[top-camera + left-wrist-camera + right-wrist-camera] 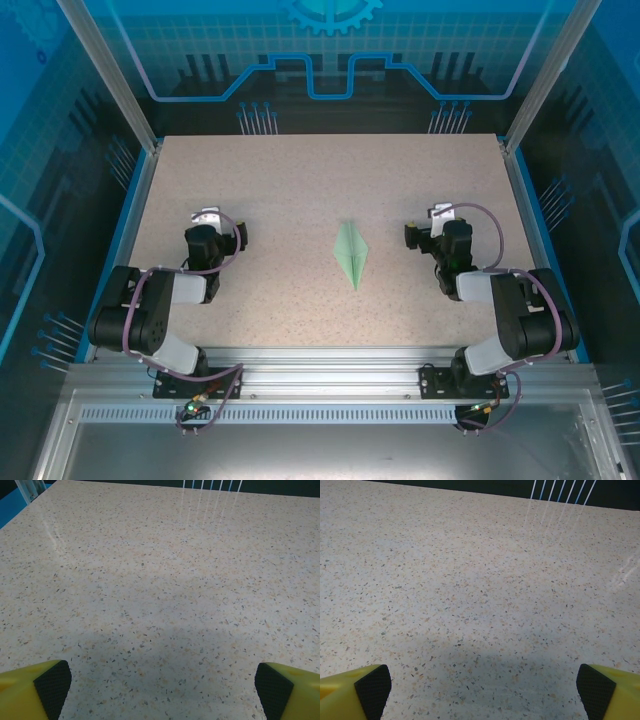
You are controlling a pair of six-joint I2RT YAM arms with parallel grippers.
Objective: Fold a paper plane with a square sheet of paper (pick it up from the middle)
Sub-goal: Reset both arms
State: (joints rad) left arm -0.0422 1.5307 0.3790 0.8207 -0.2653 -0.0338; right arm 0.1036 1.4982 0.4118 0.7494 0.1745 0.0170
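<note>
Top external view: the paper plane [351, 255] is seen lying on the worktop [300, 180], just right of the frame's centre. It is a narrow pale mint-green dart with a centre crease, and its long point is turned toward the bottom of the frame. It is touched by neither arm. Speckled beige surface is seen all round it, and the same surface lies between it and each pincer.

The left pincer [207, 216] is held at the left of the frame and the right pincer [440, 214] at the right, both near the plane's height in the frame and well apart from it. Both arms are folded back on their bases, and purple cables are looped along them.

In the left wrist view the left pincer [162, 682] is spread wide, its yellow fingers [20, 690] pushed into the two bottom corners, with speckled surface between the black pads [52, 687]. In the right wrist view the right pincer [484, 686] is spread just as wide, its pads [594, 690] likewise in the bottom corners, and nothing is gripped.

The worktop is edged in blue and enclosed by aluminium posts [105, 70] and blue translucent panels [330, 50]. An aluminium rail [320, 360] is fixed across the bottom of the frame beneath the arm bases.
</note>
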